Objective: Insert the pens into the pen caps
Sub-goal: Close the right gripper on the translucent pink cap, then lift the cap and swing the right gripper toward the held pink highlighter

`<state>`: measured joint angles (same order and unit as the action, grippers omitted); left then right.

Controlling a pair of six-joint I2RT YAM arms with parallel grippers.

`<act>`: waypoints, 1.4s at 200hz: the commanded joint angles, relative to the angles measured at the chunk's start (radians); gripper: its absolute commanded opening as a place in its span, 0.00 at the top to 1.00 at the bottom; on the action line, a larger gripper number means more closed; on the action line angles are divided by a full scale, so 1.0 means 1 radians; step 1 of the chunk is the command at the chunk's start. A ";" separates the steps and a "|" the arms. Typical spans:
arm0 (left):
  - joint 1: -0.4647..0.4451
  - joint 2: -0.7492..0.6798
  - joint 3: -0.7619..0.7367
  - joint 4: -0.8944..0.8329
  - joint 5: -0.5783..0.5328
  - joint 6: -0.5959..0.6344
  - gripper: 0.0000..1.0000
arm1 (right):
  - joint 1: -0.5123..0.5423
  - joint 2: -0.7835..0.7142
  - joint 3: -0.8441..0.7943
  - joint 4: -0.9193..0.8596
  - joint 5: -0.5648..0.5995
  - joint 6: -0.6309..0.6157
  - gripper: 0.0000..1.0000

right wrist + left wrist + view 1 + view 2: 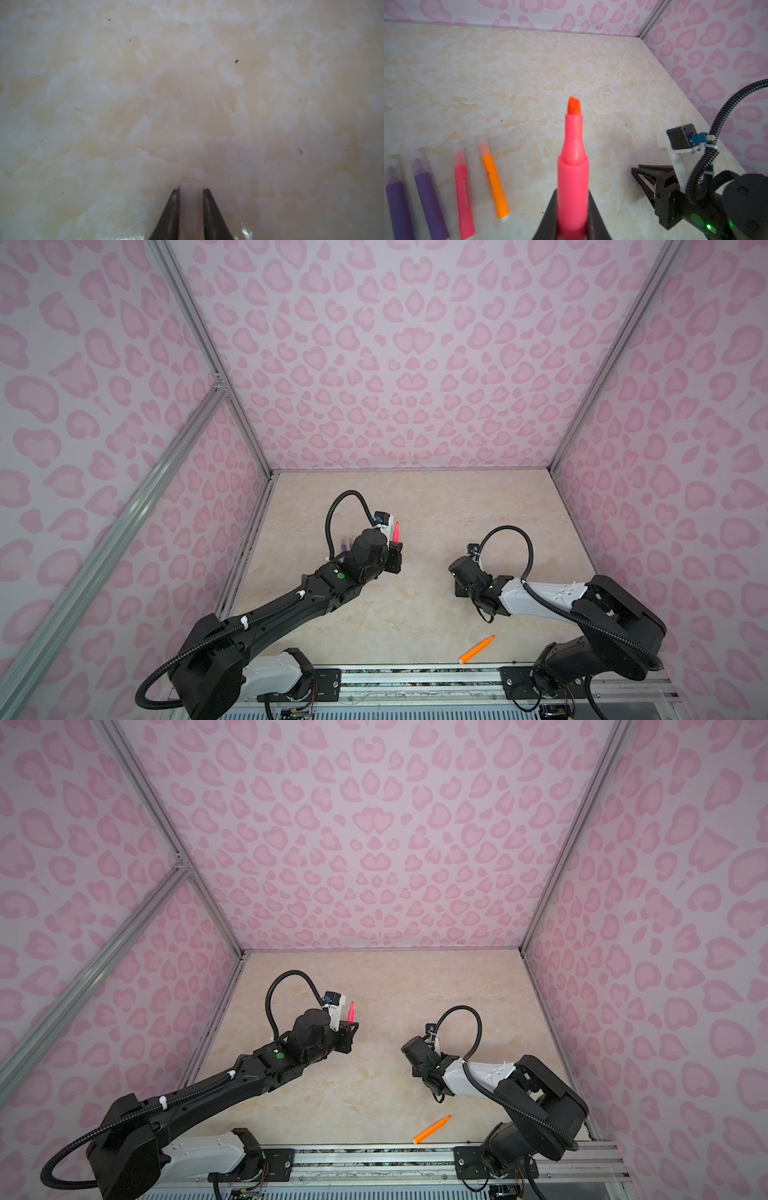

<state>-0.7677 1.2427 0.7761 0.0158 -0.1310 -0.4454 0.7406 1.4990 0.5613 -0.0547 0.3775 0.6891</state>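
My left gripper [572,200] is shut on a pink-red pen [572,166], which it holds above the table with its bare orange-red tip pointing away from the wrist; the same pen [396,531] shows in both top views. My right gripper [191,190] points down close to the table, partly open around a clear pen cap [191,185]. In both top views its fingertips are hidden under the wrist. An orange pen [476,649] lies uncapped near the front edge. Two purple pens [431,203], a pink-red pen [464,199] and an orange pen [495,187] lie in a row with clear caps on.
The marbled beige table [415,614] is boxed in by pink-patterned walls at the left, back and right. A metal rail [415,674] with both arm bases runs along the front edge. The right arm's wrist [675,187] is just to the right of the held pen.
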 commanded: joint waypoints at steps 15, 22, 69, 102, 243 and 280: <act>0.002 -0.017 0.000 0.013 -0.015 -0.001 0.97 | 0.001 0.033 0.017 -0.029 0.025 0.010 0.79; 0.001 -0.018 -0.002 0.013 -0.017 -0.001 0.97 | 0.003 0.036 0.019 -0.029 0.026 0.010 0.79; 0.001 -0.018 0.000 0.014 -0.008 -0.001 0.97 | 0.003 0.074 0.045 -0.041 0.035 0.012 0.73; 0.001 -0.023 -0.003 0.014 -0.010 -0.001 0.97 | 0.003 0.070 0.042 -0.037 0.038 0.014 0.76; 0.002 -0.025 -0.029 0.061 0.010 0.015 0.97 | -0.023 -0.197 0.296 0.006 0.085 0.056 0.95; 0.001 -0.006 -0.031 0.095 0.087 0.008 0.97 | -0.100 -0.214 0.247 0.209 -0.076 0.053 1.00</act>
<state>-0.7677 1.2251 0.7456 0.0452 -0.1043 -0.4423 0.6743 1.2896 0.8497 0.0032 0.4118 0.7486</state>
